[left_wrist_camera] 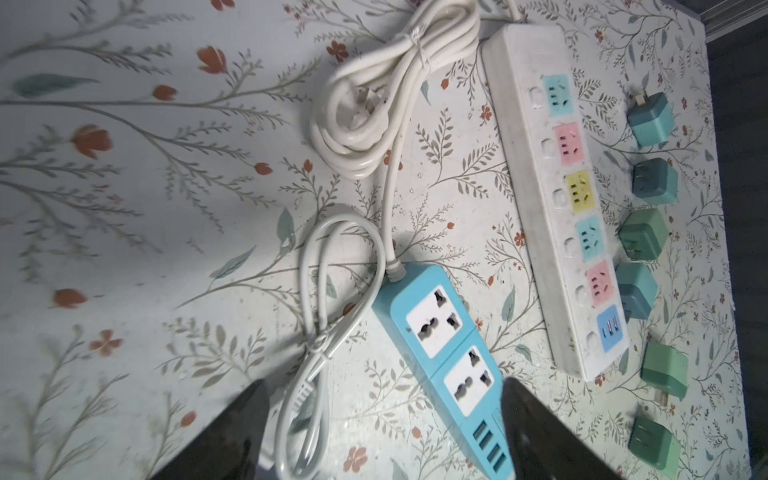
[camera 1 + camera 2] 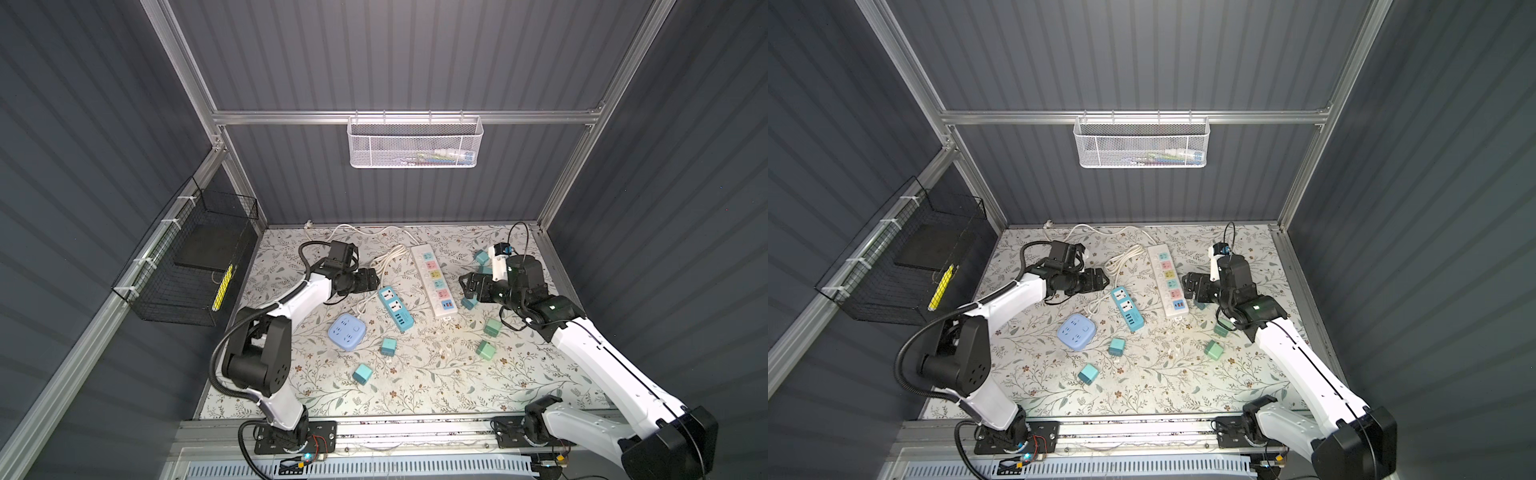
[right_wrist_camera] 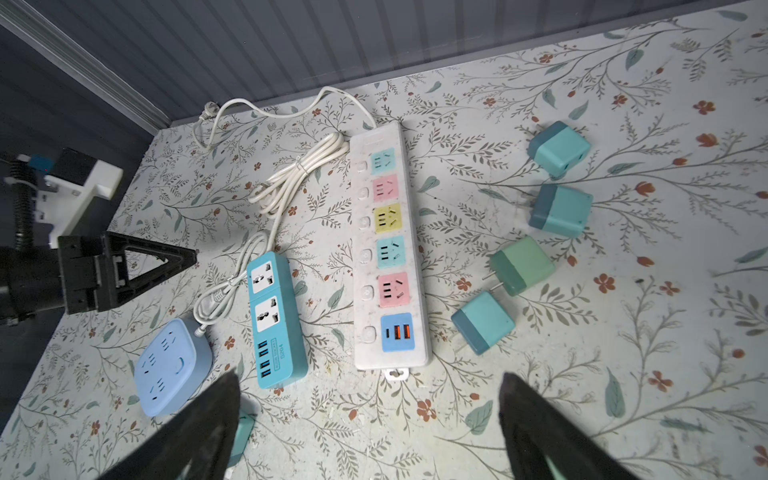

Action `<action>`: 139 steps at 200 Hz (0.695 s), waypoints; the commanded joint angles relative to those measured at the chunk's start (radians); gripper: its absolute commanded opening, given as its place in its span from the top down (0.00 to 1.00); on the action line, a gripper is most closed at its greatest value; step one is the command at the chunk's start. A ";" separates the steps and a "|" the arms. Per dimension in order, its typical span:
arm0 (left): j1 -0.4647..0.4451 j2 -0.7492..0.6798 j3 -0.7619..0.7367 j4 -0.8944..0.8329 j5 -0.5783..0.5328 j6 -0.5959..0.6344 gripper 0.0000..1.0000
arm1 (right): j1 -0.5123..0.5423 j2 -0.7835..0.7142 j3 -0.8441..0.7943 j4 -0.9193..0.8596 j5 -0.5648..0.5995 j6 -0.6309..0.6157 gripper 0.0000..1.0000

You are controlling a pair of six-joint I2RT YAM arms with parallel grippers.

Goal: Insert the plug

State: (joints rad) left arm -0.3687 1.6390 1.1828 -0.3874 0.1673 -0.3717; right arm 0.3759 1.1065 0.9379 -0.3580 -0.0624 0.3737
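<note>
i am watching the pick-up step getting under way, nothing in hand

the right gripper [image 2: 464, 286] is holding its fingers wide and empty, a teal plug [image 3: 484, 322] lying loose just beyond them beside the white strip [image 3: 390, 249]. the left gripper [image 2: 374, 279], equally wide, is hovering over the blue strip [image 1: 436, 345]. next, i judge: lowering onto the plug's body, keeping the prongs free.

A white power strip [image 2: 1169, 282] and a blue power strip [image 2: 1128, 310] lie side by side toward the far edge of the table [image 2: 1183, 386], between the left gripper [image 2: 1104, 281] and the right gripper [image 2: 1187, 286], with a teal plug [image 2: 1116, 346] nearer mid-table
</note>
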 commanded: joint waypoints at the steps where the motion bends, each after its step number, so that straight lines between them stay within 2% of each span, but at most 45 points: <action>1: -0.076 -0.069 -0.032 -0.192 -0.093 0.047 0.14 | 0.023 0.055 0.021 -0.003 -0.028 -0.008 0.16; 14: -0.129 -0.124 -0.081 -0.268 -0.143 0.030 0.15 | 0.033 0.078 0.023 -0.018 -0.021 -0.005 0.27; 25: -0.169 -0.182 -0.141 -0.307 -0.141 0.005 0.17 | 0.034 0.095 0.028 -0.025 -0.019 0.017 0.35; 59: -0.283 -0.330 -0.271 -0.462 -0.156 -0.090 0.24 | 0.052 0.151 0.054 -0.100 -0.088 0.009 0.47; 73: -0.353 -0.362 -0.303 -0.489 -0.155 -0.132 0.27 | 0.070 0.164 0.049 -0.089 -0.100 0.010 0.47; 90: -0.446 -0.337 -0.268 -0.540 -0.212 -0.172 0.26 | 0.091 0.172 0.046 -0.075 -0.102 0.016 0.44; 104: -0.475 -0.306 -0.261 -0.504 -0.251 -0.188 0.26 | 0.105 0.178 0.043 -0.063 -0.102 0.022 0.42; 139: -0.493 -0.114 -0.152 -0.380 -0.229 -0.169 0.27 | 0.109 0.181 0.019 -0.051 -0.084 0.032 0.40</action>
State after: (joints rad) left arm -0.8505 1.4132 0.9363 -0.8391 -0.0387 -0.5209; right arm 0.4835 1.2842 0.9615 -0.4149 -0.1547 0.3935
